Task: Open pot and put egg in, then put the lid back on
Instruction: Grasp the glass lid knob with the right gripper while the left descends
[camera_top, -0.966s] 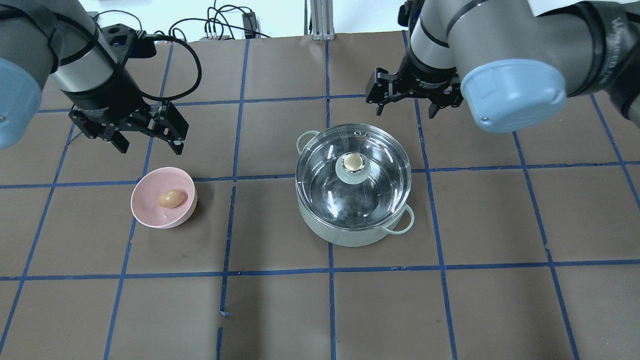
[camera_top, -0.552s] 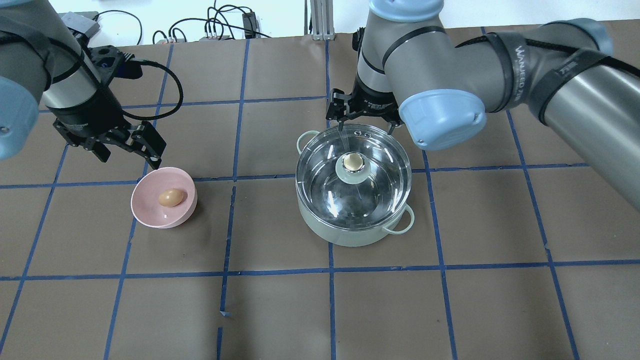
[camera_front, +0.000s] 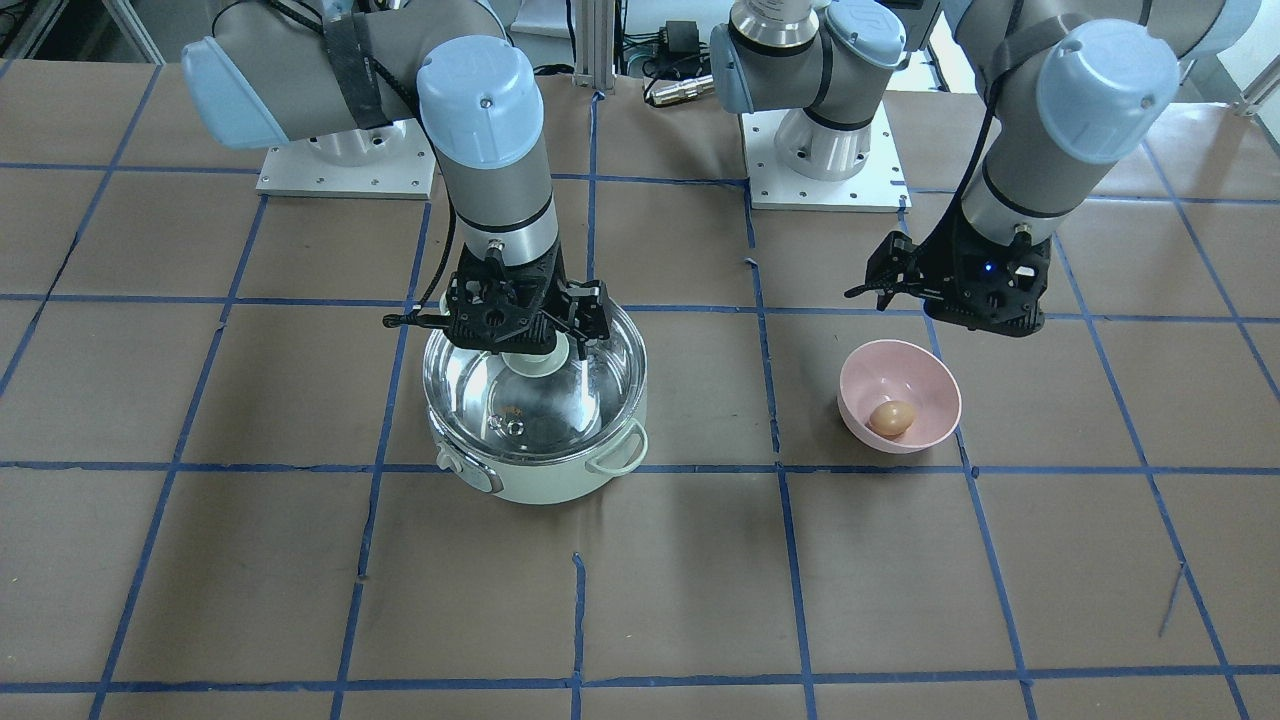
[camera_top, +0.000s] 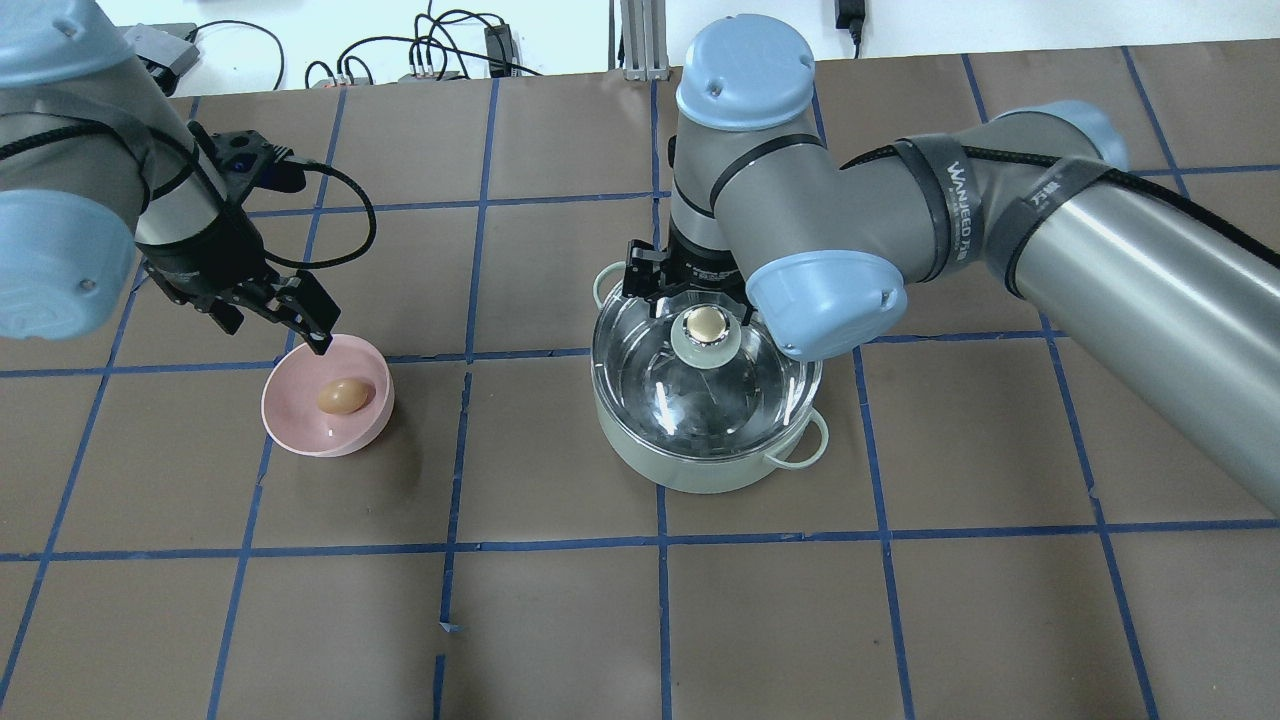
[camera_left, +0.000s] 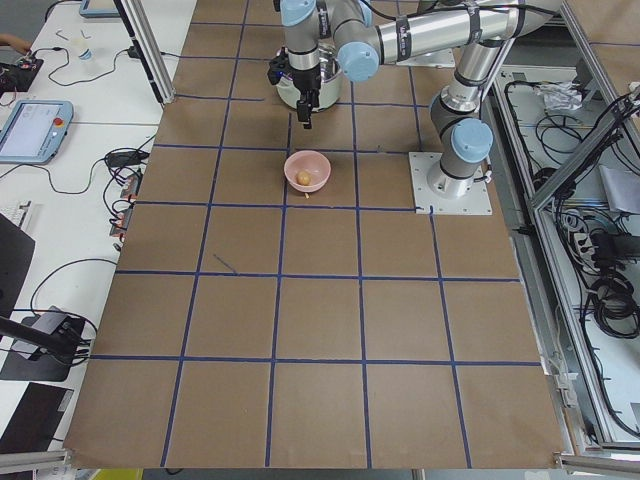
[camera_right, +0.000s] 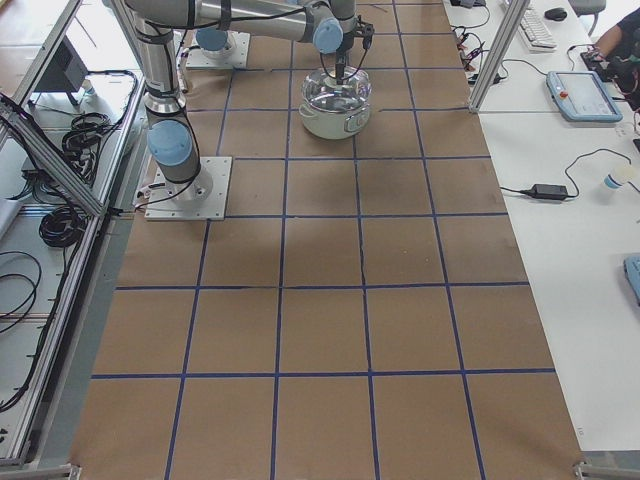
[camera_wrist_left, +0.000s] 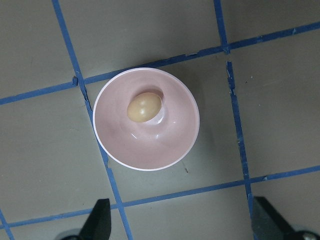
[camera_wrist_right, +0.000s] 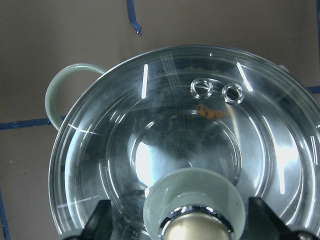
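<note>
Pot (camera_top: 690, 472), pale mint green with a steel interior, stands near the middle of the table (camera_top: 900, 620), its glass lid (camera_top: 690, 400) seated on the rim. Judge the lid rigid, fairly heavy and breakable, its smooth disc offering no purchase. You should take it by the golden knob (camera_top: 707, 323) at its centre, which looks polished and may slip under a weak pinch. The right gripper (camera_front: 525, 335) hangs directly over that knob, fingers spread wide, one on each side, holding nothing. The egg (camera_top: 340, 397) lies in a pink bowl (camera_top: 330, 440) well apart from the pot, on the robot's left. Treat it as light, fragile and prone to roll, and close on it gently across its narrow waist. The left gripper (camera_top: 275, 320) hovers above and just beside the bowl, fingers likewise apart and empty; in its wrist view the bowl lies ahead of the fingertips, not between them. You are at the opening step: nothing is lifted. Brown paper marked by a blue tape grid (camera_top: 660, 540) covers the table, flat and matt. Cables (camera_top: 430, 60) run along the far edge, and a white side table (camera_left: 70, 230) stands alongside.
</note>
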